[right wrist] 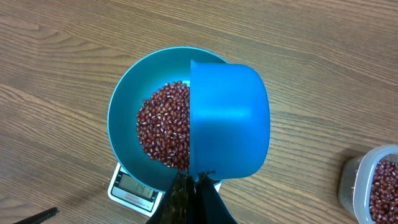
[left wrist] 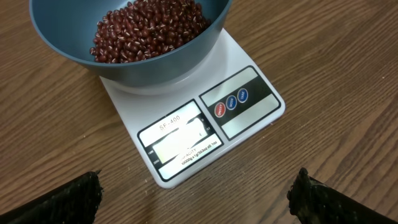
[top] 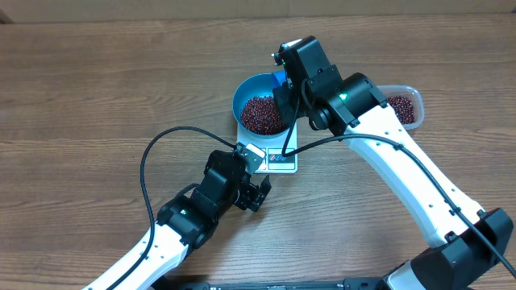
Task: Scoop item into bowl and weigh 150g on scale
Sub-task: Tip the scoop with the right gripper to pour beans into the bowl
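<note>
Two tools near scale (top: pixel 282 159): right tool (right wrist: pixel 193 186), angled down, clamps scoop (right wrist: pixel 229 118) above bowl (right wrist: pixel 124 118); left tool (left wrist: pixel 196 199) gapes.

Red-brown beans (left wrist: pixel 149 31), blue bowl (left wrist: pixel 161 67), white scale (left wrist: pixel 127 109)

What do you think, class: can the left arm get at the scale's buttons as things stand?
Probably yes. The open left pincer hovers just short of the scale. The buttons lie bare along the scale's near edge, and the bowl covers only the far part.
</note>
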You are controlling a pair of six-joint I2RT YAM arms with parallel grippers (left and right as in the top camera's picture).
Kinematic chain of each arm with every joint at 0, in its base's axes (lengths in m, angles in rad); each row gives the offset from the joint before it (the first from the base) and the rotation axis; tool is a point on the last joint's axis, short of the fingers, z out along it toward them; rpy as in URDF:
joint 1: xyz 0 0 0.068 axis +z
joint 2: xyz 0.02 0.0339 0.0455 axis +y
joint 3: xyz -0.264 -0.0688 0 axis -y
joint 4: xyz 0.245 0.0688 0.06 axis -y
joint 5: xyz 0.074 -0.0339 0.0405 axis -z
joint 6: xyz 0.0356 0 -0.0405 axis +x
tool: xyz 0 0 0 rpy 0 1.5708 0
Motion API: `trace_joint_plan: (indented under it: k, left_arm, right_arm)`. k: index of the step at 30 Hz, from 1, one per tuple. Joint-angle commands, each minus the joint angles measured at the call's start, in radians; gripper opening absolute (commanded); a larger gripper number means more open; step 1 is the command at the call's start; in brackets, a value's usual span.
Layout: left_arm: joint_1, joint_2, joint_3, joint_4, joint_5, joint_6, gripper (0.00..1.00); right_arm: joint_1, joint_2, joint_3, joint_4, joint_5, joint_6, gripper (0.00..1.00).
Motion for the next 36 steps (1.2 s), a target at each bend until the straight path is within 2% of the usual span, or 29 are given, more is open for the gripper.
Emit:
trace_joint_plan:
  k: [1,36]
  left_arm:
    - [0.0,0.002,-0.006,0.0,-0.013,-0.009,1.0]
    - [0.0,0.002,-0.006,0.0,-0.013,-0.009,1.0]
  right_arm:
    - [0.001,-0.027,0.034,0.006,0.016,0.003,0.04]
    - [-0.001,-0.026,0.033,0.006,0.023,0.003,0.04]
